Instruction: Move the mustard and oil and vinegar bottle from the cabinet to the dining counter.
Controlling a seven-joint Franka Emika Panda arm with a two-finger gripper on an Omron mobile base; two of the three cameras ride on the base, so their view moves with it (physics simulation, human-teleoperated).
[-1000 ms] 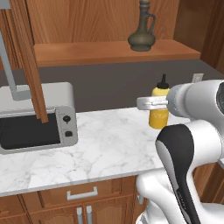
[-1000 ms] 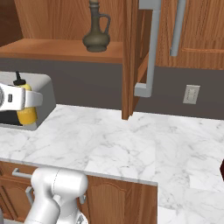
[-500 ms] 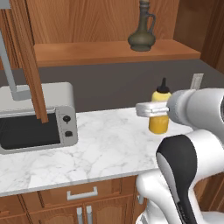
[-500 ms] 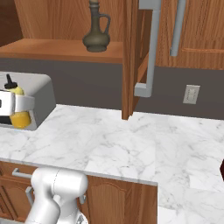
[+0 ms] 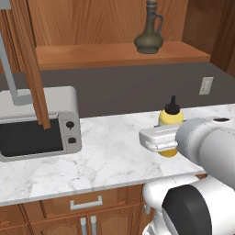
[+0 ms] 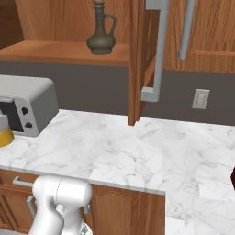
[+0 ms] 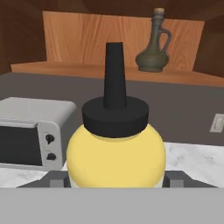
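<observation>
Partly hidden mustard [image 5: 170,124] clamped in jaws, lower body masked, flask [image 5: 149,30] shelved.

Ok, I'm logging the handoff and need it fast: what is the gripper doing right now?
Gripper: jaws closed on the mustard, holding it above the marble worktop.

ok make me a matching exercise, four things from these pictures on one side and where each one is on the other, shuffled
Things:
1. mustard
2. oil and vinegar bottle
3. toaster oven
4. wall socket

Places:
A. on the cabinet shelf
B. on the dark wall above the worktop
C. between the pincer fingers
D. standing on the marble worktop

Pairs: 1-C, 2-A, 3-D, 4-B
</observation>
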